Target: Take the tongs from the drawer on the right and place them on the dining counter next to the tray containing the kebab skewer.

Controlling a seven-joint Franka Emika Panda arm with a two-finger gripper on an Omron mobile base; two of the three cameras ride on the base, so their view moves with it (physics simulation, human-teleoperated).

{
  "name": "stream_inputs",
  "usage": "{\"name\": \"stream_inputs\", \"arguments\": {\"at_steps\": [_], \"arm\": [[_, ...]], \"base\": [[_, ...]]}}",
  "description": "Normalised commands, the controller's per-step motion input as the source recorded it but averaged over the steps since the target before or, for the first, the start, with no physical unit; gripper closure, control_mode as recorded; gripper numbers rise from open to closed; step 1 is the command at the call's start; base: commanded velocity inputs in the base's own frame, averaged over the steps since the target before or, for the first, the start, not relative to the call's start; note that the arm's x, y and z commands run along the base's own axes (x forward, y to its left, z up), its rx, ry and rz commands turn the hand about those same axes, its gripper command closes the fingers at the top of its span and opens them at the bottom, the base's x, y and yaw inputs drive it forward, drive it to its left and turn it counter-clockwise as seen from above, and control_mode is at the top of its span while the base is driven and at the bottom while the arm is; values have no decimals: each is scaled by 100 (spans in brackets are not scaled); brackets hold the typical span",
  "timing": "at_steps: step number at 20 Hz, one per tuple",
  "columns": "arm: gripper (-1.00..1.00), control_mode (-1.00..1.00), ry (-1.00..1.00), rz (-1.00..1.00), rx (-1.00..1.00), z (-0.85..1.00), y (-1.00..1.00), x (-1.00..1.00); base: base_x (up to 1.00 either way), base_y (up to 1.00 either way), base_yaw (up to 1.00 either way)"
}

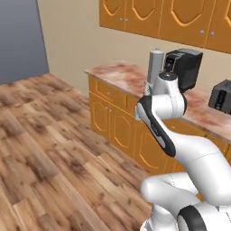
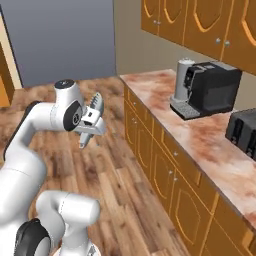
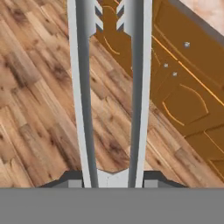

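Observation:
My gripper [image 2: 90, 125] hangs over the wooden floor, left of the cabinet run, shut on the slim grey metal tongs [image 2: 97, 106]. In the hand view the tongs [image 3: 83, 87] run as two long parallel arms from my gripper [image 3: 113, 178] to their toothed tips at the top, held only a few centimetres apart. Orange drawer fronts [image 2: 138, 104] line the cabinets under the counter, all shut; I cannot tell which is the task's drawer. The dining counter, the tray and the kebab skewer are out of view.
A marbled counter [image 2: 200, 137] runs along the wall on the right, carrying a black coffee machine [image 2: 207, 87] and a dark toaster [image 2: 245, 131]. Orange wall cabinets [image 1: 153, 16] hang above it. Open wooden floor [image 1: 49, 149] spreads to the left.

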Motion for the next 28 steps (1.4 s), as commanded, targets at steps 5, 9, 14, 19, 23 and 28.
{"name": "stream_inputs", "arguments": {"at_steps": [5, 9, 14, 19, 23, 28], "arm": [[100, 100, 0, 0, 0, 0, 0, 0], [100, 100, 0, 0, 0, 0, 0, 0], [100, 100, 0, 0, 0, 0, 0, 0], [100, 100, 0, 0, 0, 0, 0, 0], [100, 100, 0, 0, 0, 0, 0, 0], [100, 100, 0, 0, 0, 0, 0, 0]], "base": [[31, 28, 51], [30, 26, 49], [17, 15, 47], [3, 11, 46], [8, 1, 45], [17, 0, 42]]}}
